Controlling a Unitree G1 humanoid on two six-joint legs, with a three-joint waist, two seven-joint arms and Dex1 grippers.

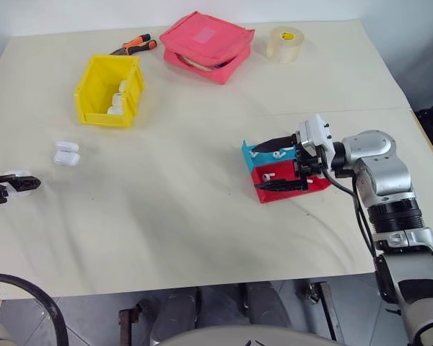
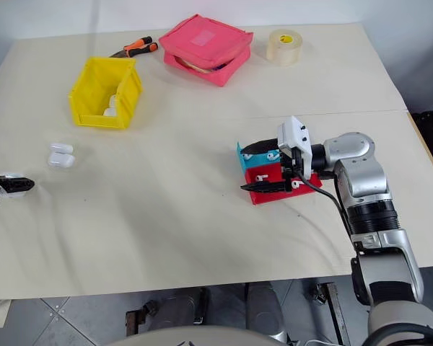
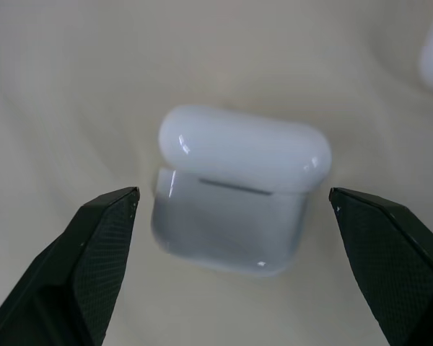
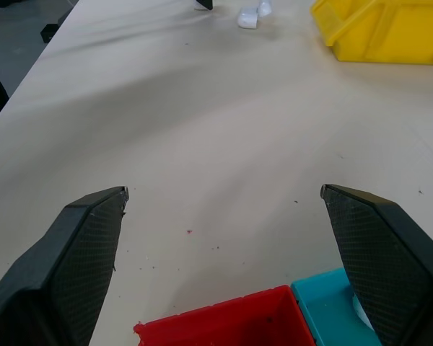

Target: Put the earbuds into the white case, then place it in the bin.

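White case (image 3: 238, 191) lies on the cream table (image 1: 202, 209) at left centre of the head view, lid apparently slightly ajar, framed by the wide-open left gripper (image 3: 234, 209), which touches nothing. Yellow bin (image 1: 108, 90) sits upper left, holding white cases. Right of centre, the right gripper (image 1: 280, 164) hovers open above the teal tray (image 1: 250, 151) and red tray (image 1: 263, 176), where earbuds (image 1: 268, 174) lie.

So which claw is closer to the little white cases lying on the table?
The left claw. It sits open just beside the white cases, pointing toward them. The right claw is far across the table, open over the red tray and teal tray.
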